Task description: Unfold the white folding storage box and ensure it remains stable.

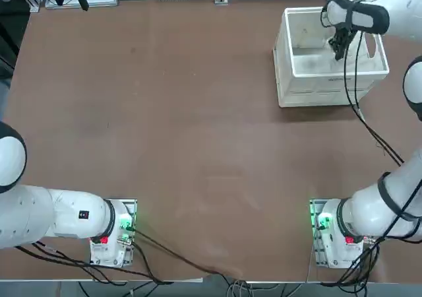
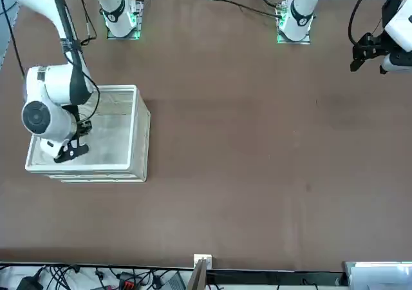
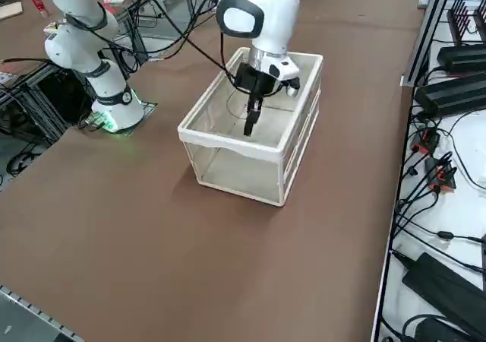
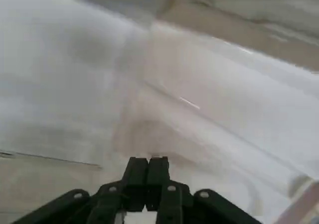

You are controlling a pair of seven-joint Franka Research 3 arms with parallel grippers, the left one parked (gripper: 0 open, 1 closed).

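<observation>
The white folding storage box (image 1: 298, 79) stands tall and upright at the table's far right, its walls raised and its top open. From the front it appears at the left (image 2: 138, 142), and from the right side its thick rim (image 3: 228, 140) shows as a full rectangle. My right gripper (image 1: 339, 46) reaches down inside the box, fingers shut with nothing between them, also seen at the box's interior (image 2: 67, 151) (image 3: 248, 120). In the wrist view the shut fingers (image 4: 148, 171) point at the box's pale inner wall and floor.
Brown table surface (image 1: 184, 125) spreads around the box. A black cable (image 1: 369, 129) trails from the right arm past the box's near right corner. Cables and equipment line the table's far edge (image 3: 448, 167).
</observation>
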